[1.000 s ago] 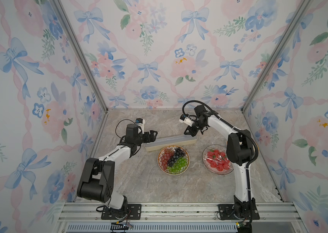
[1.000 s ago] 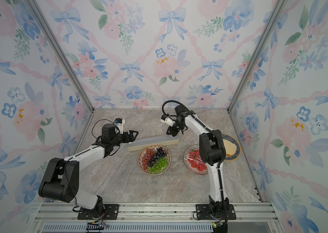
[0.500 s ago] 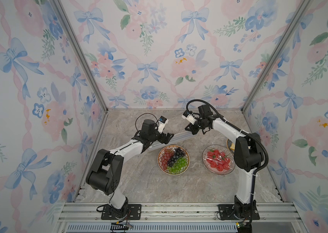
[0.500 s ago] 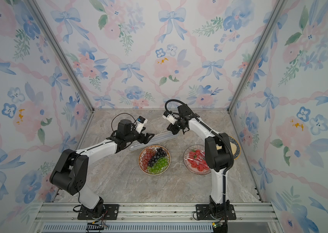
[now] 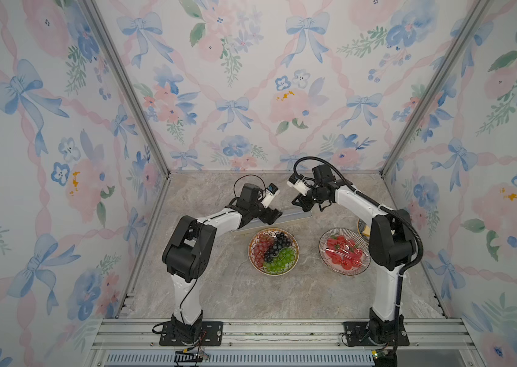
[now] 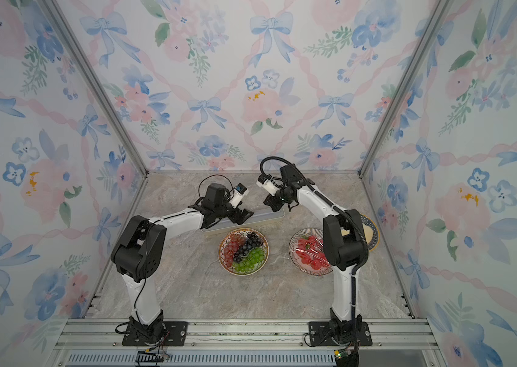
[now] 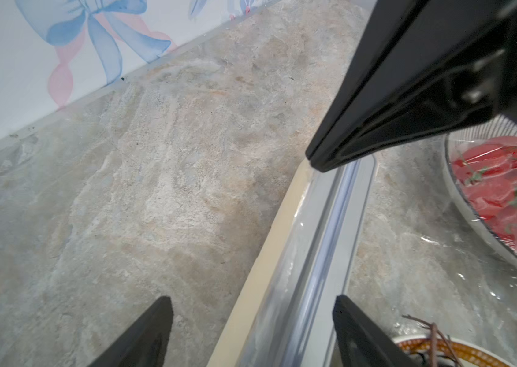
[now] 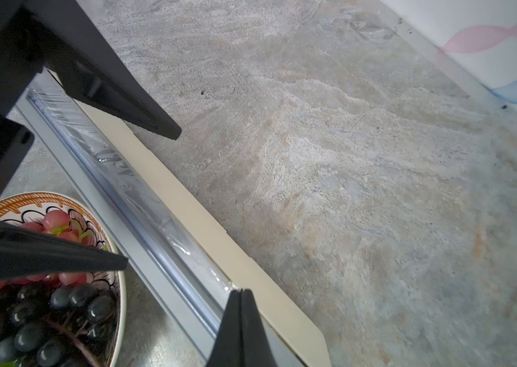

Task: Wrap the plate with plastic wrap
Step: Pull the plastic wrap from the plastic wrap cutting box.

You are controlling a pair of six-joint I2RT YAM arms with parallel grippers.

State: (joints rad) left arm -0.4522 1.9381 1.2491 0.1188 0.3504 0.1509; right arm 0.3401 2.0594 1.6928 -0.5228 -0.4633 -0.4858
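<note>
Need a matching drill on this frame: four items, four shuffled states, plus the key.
Items
1. grape plate
2. strawberry plate
3. left end effector
4. right end effector

States
A. covered by clear film
B. jaws shut, tips at the wrap box
C. jaws apart, straddling the wrap box
D. orange-patterned rim, red, dark and green fruit

Pairs: 1-D, 2-A, 3-C, 4-B

Clearances about the wrap box [image 5: 295, 216]. Behind the box: bare table [image 5: 212, 190] up to the wall [image 5: 251, 133]. In front: grape plate [image 5: 273, 251] just beside it, strawberry plate [image 5: 344, 255] front-right, a gap between them. Above: left end effector [image 5: 275, 215] and right end effector [image 5: 298, 205] crowd its length.
</note>
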